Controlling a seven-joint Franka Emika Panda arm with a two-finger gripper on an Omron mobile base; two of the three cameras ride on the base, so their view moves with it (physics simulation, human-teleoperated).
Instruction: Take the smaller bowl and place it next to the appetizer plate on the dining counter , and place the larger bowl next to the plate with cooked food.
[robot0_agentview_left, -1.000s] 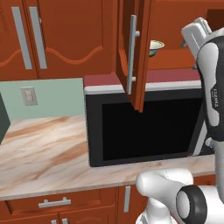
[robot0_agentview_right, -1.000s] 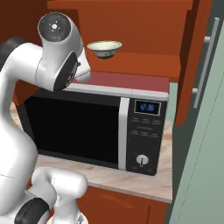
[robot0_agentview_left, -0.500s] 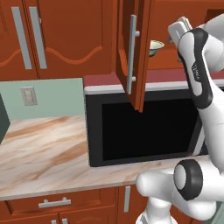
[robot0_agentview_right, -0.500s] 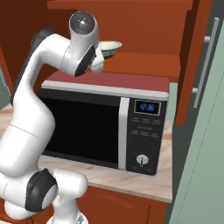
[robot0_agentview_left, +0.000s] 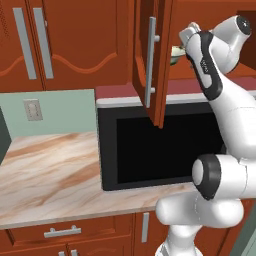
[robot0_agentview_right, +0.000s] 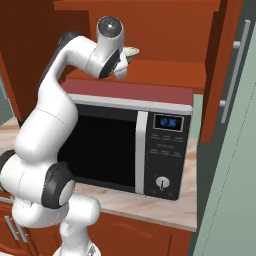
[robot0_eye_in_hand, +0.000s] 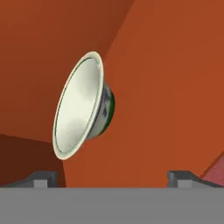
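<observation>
Marbled counter (robot0_agentview_left: 45, 170) stretches along the left of the left base view, with a pale wall behind it carrying a light switch (robot0_agentview_left: 33, 109). Closed red-brown cupboard doors (robot0_agentview_left: 55, 42) hang above. To the right sits a black microwave (robot0_agentview_left: 150, 150) with a dark red top, its clock panel (robot0_agentview_right: 168, 122) and dial showing in the right base view. Above the microwave an open cupboard door (robot0_agentview_left: 152, 60) stands edge-on, and behind it is a cupboard shelf (robot0_agentview_right: 170, 70).

On that shelf rests a bowl (robot0_eye_in_hand: 81, 109), upright on its base with its mouth facing up in both base views; it is round, so it has no long axis. Its rim is cream and the inside plain; the outside carries dark green and blue marks. The hand view is rolled, so there the bowl appears tipped on its side, mouth toward the left.

Further right, the white arm reaches up into the cupboard, the gripper (robot0_eye_in_hand: 111, 177) just short of the bowl. The jaws stand wide apart, with nothing between them, and the bowl lies apart from both finger tips (robot0_eye_in_hand: 43, 177).
</observation>
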